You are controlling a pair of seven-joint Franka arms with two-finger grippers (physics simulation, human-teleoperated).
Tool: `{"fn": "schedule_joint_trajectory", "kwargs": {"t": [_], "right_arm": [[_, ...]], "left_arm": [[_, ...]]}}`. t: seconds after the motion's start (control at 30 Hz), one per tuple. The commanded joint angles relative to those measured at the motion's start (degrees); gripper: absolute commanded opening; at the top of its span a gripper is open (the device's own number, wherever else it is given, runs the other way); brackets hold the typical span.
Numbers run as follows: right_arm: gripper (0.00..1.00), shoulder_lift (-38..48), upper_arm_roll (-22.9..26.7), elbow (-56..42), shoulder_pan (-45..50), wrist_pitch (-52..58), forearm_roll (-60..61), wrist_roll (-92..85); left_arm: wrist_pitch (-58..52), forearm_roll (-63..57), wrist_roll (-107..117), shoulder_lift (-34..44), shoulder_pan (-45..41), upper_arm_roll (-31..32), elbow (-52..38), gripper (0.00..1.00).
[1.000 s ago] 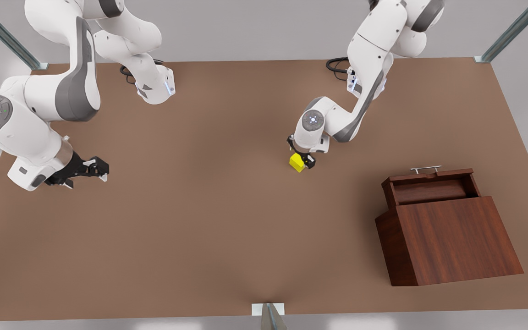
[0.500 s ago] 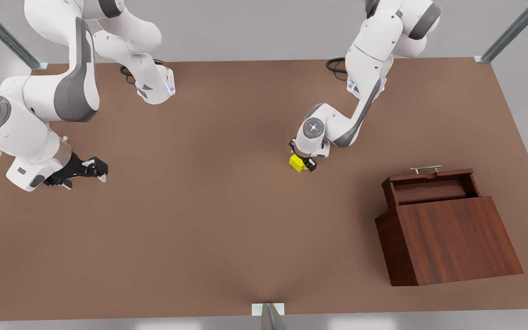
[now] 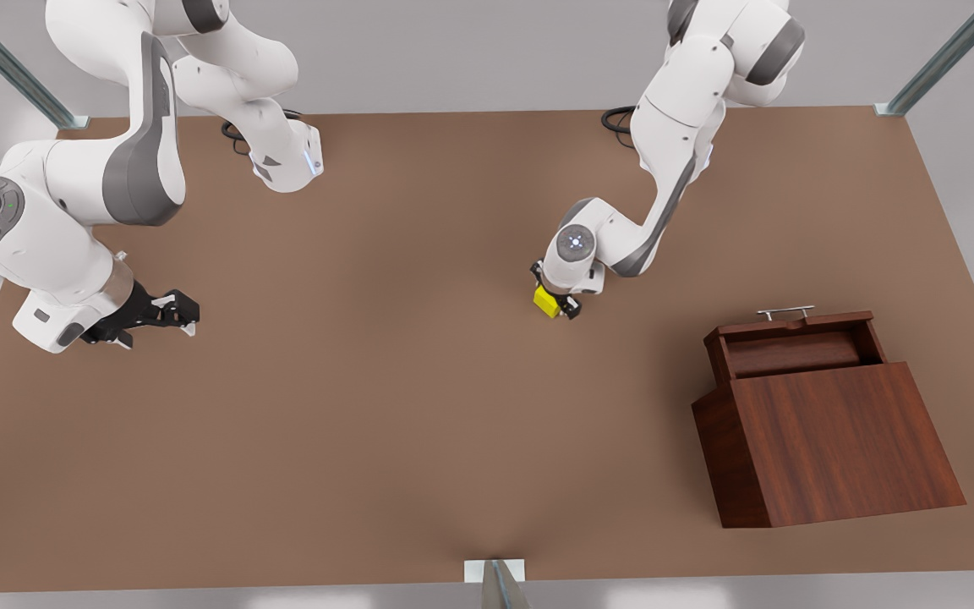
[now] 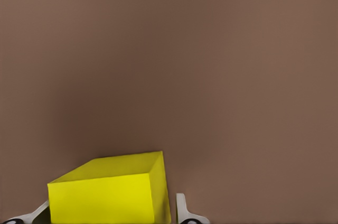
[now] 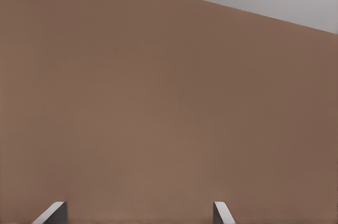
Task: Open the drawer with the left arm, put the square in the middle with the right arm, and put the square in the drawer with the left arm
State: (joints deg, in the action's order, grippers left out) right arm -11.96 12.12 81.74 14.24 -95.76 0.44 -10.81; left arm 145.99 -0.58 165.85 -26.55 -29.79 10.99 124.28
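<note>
The left end effector (image 3: pixel 556 301) pinches the square (image 3: pixel 546 301) at mid-desk (image 3: pixel 419 381), well clear of the open drawer (image 3: pixel 791 342). The right end effector (image 3: pixel 176 315) waits spread near the desk's edge.

Both arms are glossy white with grey joint caps and grey side panels; the left arm (image 3: pixel 664 161) and right arm (image 3: pixel 73 211) look identical. Round wrist caps carry small lit dots. Black cables loop at each base. The grippers are black with pale fingertips.
</note>
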Motion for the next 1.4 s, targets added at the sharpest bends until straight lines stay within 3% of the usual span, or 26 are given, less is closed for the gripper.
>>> {"fn": "schedule_joint_trajectory", "kwargs": {"t": [0.0,0.03,0.07,0.53,0.77,0.93,1.2,1.37], "right_arm": [[1.0,0.0,0.0,0.0,0.0,0.0,0.0,0.0],[1.0,0.0,0.0,0.0,0.0,0.1,0.0,0.0],[1.0,0.0,0.0,0.0,0.0,0.0,0.0,0.0],[1.0,0.0,0.0,0.0,-0.1,0.1,0.0,0.0],[1.0,0.0,0.0,0.0,-0.2,0.1,0.1,0.4],[1.0,0.0,0.0,0.0,0.0,0.1,0.1,0.6],[1.0,0.0,0.0,0.0,-0.1,0.1,0.2,0.6],[1.0,0.0,0.0,0.0,-0.1,0.1,0.3,0.6]], "left_arm": [[0.0,0.1,0.0,-0.1,0.0,0.0,0.0,0.95],[0.0,0.1,0.0,-0.1,-0.1,0.0,0.0,0.72],[0.0,0.1,0.1,-0.1,-0.2,0.0,0.0,0.66],[-0.6,-0.1,0.8,0.4,-0.3,-0.9,0.0,0.66],[-11.6,-0.5,-8.0,14.5,1.6,-5.5,-0.7,0.66],[-33.7,-0.6,-36.1,18.9,12.6,-9.6,-16.5,0.67],[-38.1,-6.6,-69.3,18.6,27.7,-9.7,-21.4,0.67],[-36.7,-11.5,-69.3,15.6,30.0,-10.5,-19.2,0.67]]}}
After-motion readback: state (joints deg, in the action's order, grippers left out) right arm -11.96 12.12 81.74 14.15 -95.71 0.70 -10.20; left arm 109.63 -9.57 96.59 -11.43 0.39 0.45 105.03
